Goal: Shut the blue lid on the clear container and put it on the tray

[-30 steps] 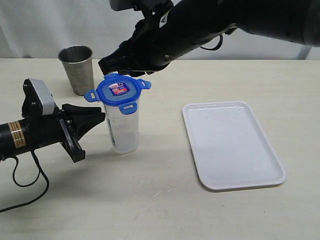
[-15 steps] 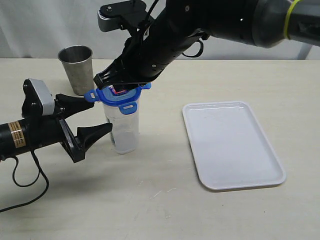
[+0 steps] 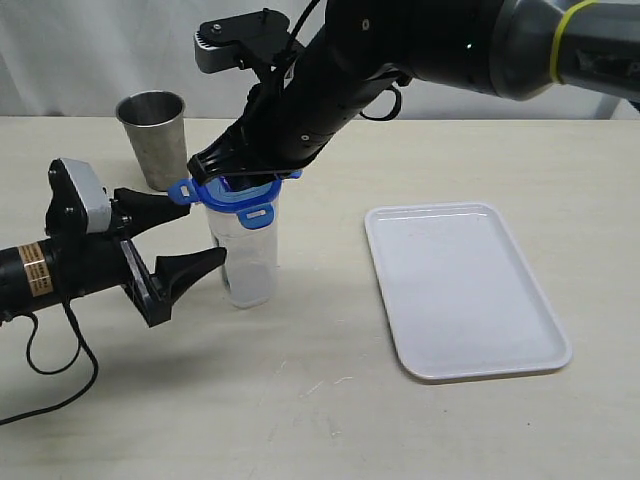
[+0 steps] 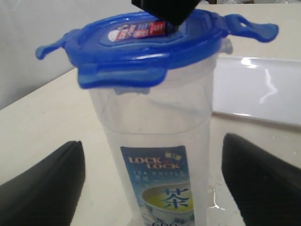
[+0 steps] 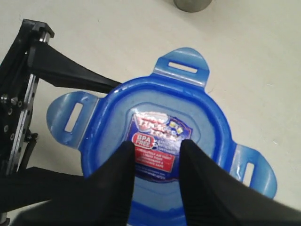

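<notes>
Container (image 3: pixel 248 262) stands upright on the table (image 3: pixel 320 400), long axis vertical, between the left gripper's (image 3: pixel 203 232) wide-spread fingers, neither touching it. The right gripper (image 5: pixel 157 145), fingers slightly apart, rests its tips on the lid's (image 3: pixel 235 192) "BPA FREE" sticker (image 5: pixel 155 135). The label (image 4: pixel 162 188) reads "LOCK & LOCK". The tray (image 3: pixel 465 290) lies apart.
</notes>
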You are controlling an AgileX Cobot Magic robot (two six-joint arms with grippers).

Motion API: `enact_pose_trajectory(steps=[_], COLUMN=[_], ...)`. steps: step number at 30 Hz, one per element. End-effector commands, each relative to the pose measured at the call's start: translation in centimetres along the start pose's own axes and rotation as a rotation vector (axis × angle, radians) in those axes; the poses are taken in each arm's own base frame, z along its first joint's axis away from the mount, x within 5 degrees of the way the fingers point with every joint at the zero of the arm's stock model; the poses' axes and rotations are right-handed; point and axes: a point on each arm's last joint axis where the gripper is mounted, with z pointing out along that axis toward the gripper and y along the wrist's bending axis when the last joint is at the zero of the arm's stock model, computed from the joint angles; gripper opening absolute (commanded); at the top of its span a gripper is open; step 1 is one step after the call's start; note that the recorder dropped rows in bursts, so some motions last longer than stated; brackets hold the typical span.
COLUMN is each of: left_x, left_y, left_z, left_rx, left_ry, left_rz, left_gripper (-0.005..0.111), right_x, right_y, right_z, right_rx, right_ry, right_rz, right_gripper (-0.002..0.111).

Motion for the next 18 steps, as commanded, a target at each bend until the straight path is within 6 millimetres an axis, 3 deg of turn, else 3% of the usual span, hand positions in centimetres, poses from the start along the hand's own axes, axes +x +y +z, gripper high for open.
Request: enact_pose_trajectory(steps=[1,7,18], left_x=[0.1,0.8,2.3], left_y=[-0.2,-1.6,-0.3], left_z=[1.2,2.3,4.4], left_rx=[-0.063,-0.013,0.019], left_ry=[-0.016,0.005,0.002], left_rz=[-0.007,0.078,-0.009], left_gripper=[0.076,0.076,0.076], right_x=[0.7,0.7,0.9], right_y=[0.1,0.1,0.2], right_z=[0.7,0.7,0.7], right_rx=[-0.022,-0.023,-0.029], right_ry=[0.061,0.063,0.086], right_rz=[0.017,0.017,0.014], right_gripper=[0.032,0.032,0.032])
